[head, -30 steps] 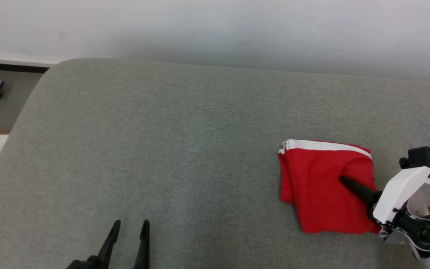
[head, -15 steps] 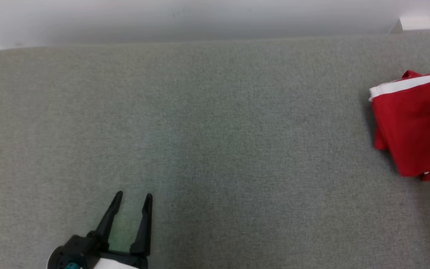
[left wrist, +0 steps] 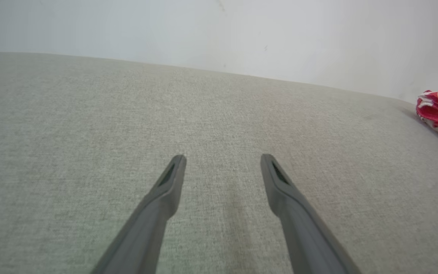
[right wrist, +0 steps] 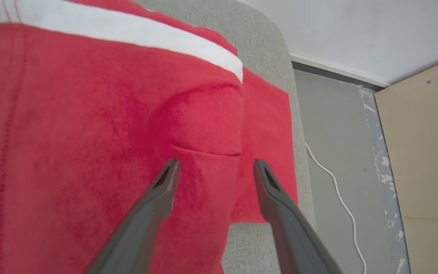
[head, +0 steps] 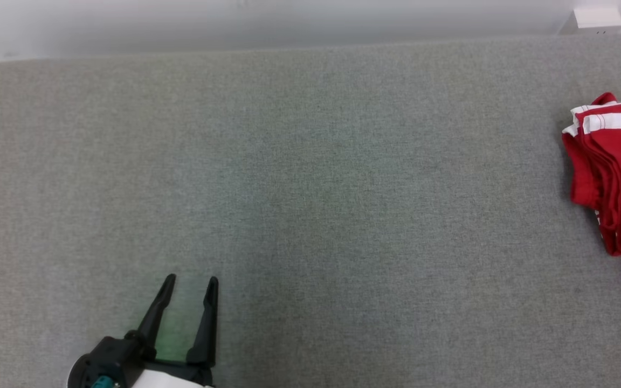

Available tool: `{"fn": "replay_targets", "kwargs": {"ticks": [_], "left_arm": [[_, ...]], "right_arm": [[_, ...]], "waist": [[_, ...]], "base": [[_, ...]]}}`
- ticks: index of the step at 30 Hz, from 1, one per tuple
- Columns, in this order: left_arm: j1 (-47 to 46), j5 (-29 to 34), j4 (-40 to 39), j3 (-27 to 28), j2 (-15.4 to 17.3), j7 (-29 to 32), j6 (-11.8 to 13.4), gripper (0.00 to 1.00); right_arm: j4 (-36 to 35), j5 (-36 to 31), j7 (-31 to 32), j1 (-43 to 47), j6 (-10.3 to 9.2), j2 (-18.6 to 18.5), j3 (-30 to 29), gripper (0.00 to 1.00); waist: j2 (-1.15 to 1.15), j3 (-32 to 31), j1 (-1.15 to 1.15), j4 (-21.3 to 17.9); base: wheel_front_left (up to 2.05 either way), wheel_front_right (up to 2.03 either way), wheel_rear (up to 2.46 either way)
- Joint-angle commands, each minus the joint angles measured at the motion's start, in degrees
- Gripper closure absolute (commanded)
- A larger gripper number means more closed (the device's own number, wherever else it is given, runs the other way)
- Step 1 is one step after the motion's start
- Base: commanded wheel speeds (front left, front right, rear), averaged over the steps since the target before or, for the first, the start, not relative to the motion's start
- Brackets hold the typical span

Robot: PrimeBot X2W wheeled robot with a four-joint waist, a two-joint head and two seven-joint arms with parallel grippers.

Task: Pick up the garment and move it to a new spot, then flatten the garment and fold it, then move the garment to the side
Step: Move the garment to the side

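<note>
You're about done, I'd say: garment lies folded at the right end of the couch. Right claw spread over it, gripping nothing. Left claw spread, idle.

A wide grey woven cushion lies under soft, even light. Behind the cushion rises a plain white wall, with a small white box by the cushion's far right corner. Past the cushion's rounded end lies grey floor, crossed by a thin white cable. A beige panel stands beyond.
</note>
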Motion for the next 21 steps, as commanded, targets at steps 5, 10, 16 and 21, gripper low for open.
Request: {"fn": "replay_targets", "kwargs": {"ticks": [5, 10, 16, 21], "left_arm": [[1.9, -1.1, 0.2, 0.6, 0.2, 0.0, 0.7, 0.00], [4.0, -1.8, 0.4, 0.6, 0.2, 0.0, 1.7, 0.00], [7.1, -1.9, 0.6, 1.1, 0.2, 0.0, 3.4, 0.00], [9.7, -1.2, 1.1, 1.5, 0.2, 0.0, 5.1, 0.00]], "right_arm": [[0.7, -4.2, -8.7, 3.9, -0.16, 2.1, -6.4, 0.00], [-4.8, -5.1, -18.2, 10.4, -0.16, 5.6, -14.5, 0.00], [-18.3, -9.4, -27.1, 22.7, -0.15, 11.7, -21.7, 0.00], [-27.1, -14.6, -33.4, 34.5, -0.16, 20.2, -23.0, 0.00]], "waist": [[0.00, -3.6, 0.00, 0.1], [0.00, -8.0, 0.00, 0.4], [0.00, -13.2, 0.00, 0.4], [0.00, -16.8, 0.00, -0.1]], "base": [[0.00, 0.00, 0.00], [0.00, 0.00, 0.00], [0.00, 0.00, 0.00], [0.00, 0.00, 0.00]]}}
